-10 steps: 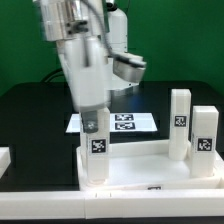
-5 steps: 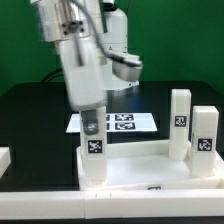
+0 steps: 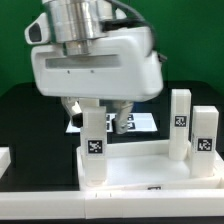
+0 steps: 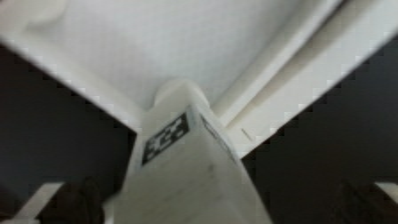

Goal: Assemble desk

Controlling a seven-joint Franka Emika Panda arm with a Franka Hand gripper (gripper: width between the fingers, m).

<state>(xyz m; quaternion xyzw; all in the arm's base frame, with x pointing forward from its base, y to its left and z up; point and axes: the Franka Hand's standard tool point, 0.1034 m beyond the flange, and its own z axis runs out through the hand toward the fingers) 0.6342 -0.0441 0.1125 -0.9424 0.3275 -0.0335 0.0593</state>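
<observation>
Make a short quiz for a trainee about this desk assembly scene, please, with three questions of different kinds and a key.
1. True or false: the gripper has its jaws open around the leg at the desk top's corner on the exterior view's left.
2. Multiple choice: how many legs stand upright on the exterior view's right? A) none B) two C) four
3. Fill in: the flat sheet with printed tags behind the desk top is the ______ board.

Key:
1. True
2. B: the back leg and the front leg
3. marker; see the marker board
</observation>
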